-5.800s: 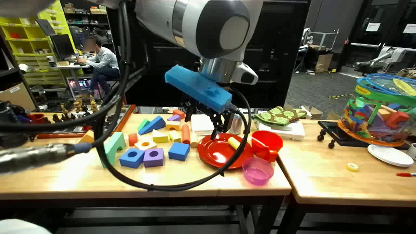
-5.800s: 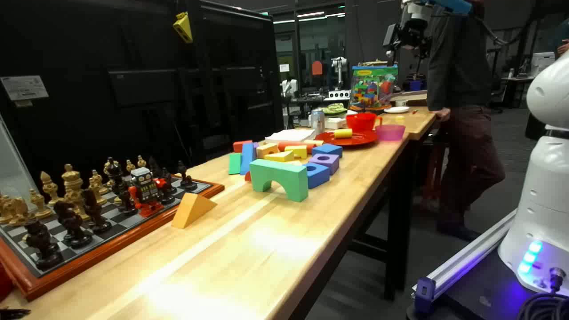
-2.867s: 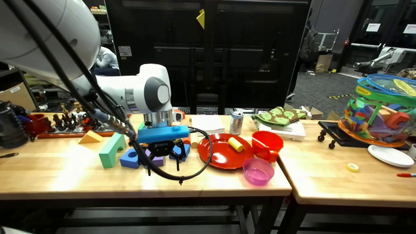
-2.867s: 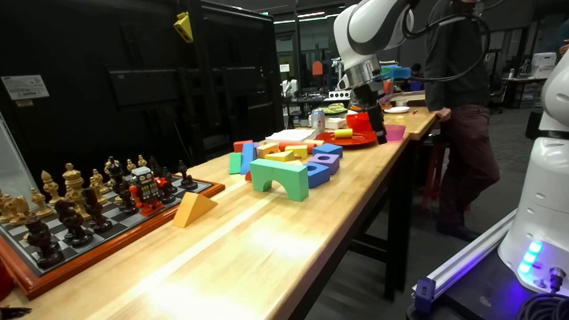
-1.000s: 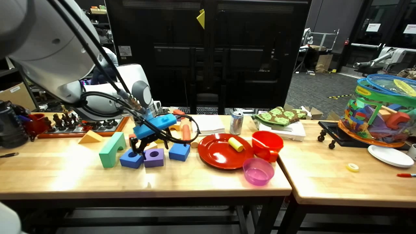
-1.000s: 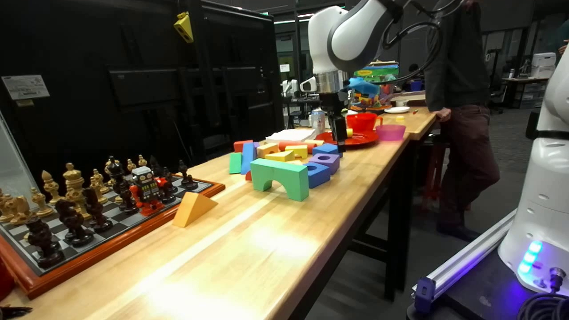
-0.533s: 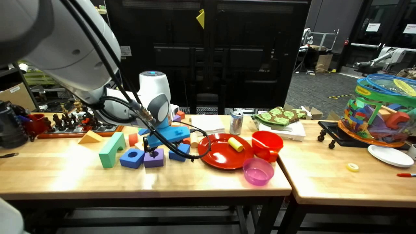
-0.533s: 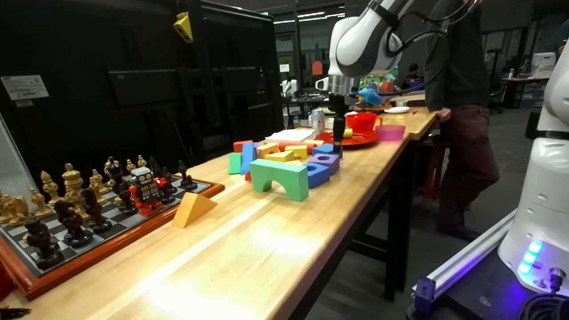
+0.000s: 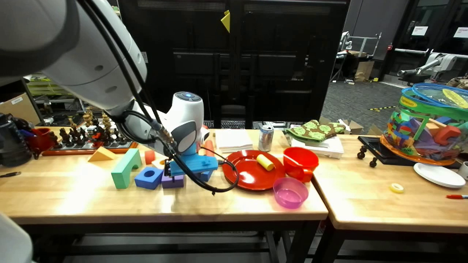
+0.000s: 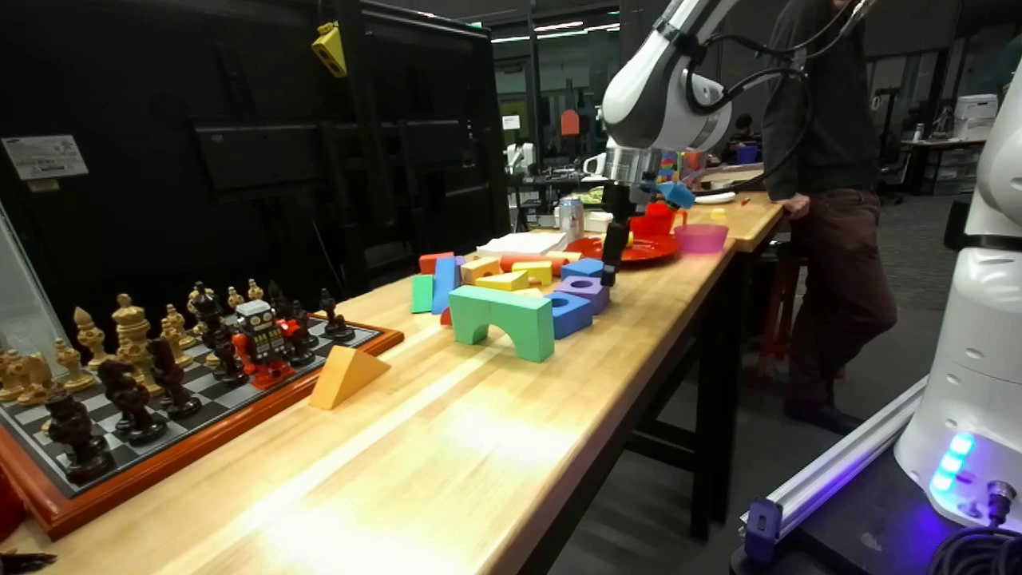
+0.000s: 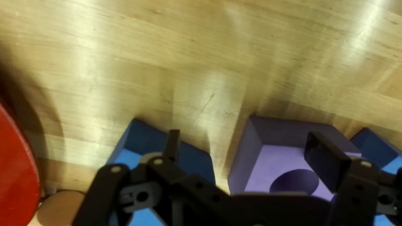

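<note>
My gripper (image 11: 245, 144) is open and holds nothing, with its fingers pointing down low over the blocks. In the wrist view one finger overlaps the purple block with a round hole (image 11: 273, 163); the other overlaps a solid blue block (image 11: 196, 161). I cannot tell whether either finger touches. In an exterior view the gripper (image 10: 612, 267) is just above the purple block (image 10: 587, 291) and the blue block (image 10: 587, 268). In the exterior view from the front, the blue wrist case partly hides the purple block (image 9: 172, 182). A blue block with a hole (image 9: 148, 178) sits beside it.
A red plate (image 9: 234, 171) bearing a yellow cylinder (image 9: 265, 162) is close to the gripper. A red cup (image 9: 300, 160) and pink bowl (image 9: 290, 193) are beyond it. A green arch (image 9: 126, 168), an orange wedge (image 9: 101, 154) and a chessboard (image 10: 383, 339) are on the opposite side.
The gripper has come down from above the red plate to the purple and solid blue blocks. The blocks have not moved.
</note>
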Robot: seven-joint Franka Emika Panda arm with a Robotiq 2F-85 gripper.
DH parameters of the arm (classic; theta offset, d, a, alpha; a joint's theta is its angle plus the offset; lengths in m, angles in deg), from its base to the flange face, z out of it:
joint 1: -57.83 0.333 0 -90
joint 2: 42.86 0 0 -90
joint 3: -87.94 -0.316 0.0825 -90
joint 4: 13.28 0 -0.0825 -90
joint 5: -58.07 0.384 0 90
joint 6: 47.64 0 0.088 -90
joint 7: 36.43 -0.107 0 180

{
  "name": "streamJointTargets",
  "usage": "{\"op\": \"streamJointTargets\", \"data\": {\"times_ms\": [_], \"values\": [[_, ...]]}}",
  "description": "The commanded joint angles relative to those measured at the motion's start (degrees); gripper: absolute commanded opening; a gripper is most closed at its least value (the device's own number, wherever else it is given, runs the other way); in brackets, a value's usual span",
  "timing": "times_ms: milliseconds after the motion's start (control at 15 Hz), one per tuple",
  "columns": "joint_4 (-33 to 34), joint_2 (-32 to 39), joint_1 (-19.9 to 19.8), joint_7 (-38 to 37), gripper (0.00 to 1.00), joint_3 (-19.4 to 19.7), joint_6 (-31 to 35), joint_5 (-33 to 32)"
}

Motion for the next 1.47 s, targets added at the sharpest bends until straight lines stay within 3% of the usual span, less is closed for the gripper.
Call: {"op": "streamJointTargets", "data": {"times_ms": [0, 600, 1400], "values": [[-0.7, -0.5, 0.1, 3.1, 1.00, -0.2, 0.5, 3.9], [0.0, -1.7, 0.8, 8.7, 1.00, -0.6, -2.1, 10.2], [2.7, -1.0, 0.9, 10.6, 1.00, -1.7, -5.3, 11.6]]}}
